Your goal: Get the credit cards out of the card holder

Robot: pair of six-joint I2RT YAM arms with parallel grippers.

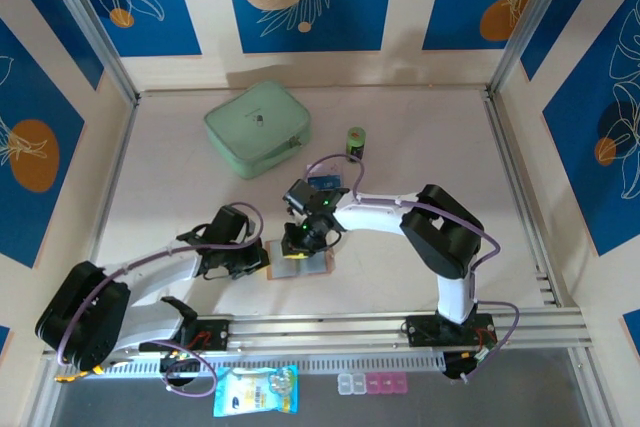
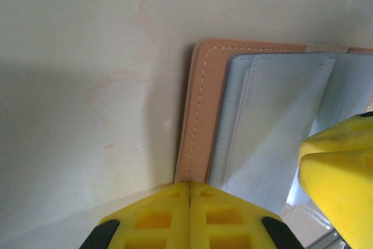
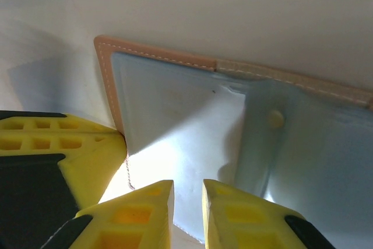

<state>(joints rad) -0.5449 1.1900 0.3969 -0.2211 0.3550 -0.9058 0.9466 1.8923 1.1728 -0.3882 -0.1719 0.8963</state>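
Item count, top view:

- Card holder (image 1: 300,265): one, lying open close to the near edge of the table (image 1: 430,117).
- Blue card (image 1: 326,183): one can be counted, toward the middle of the table. Whether others sit in the pockets cannot be told.
- Zip case (image 1: 257,129), mint-green: one, toward the far-left corner.
- Green container (image 1: 355,140), small: one, nearer the far edge.
- Arms: two, one gripper on each: left gripper (image 1: 258,263) and right gripper (image 1: 300,239).
- Packet (image 1: 255,390): one, beyond the near edge.
- Pill box (image 1: 373,383): one strip, beyond the near edge.
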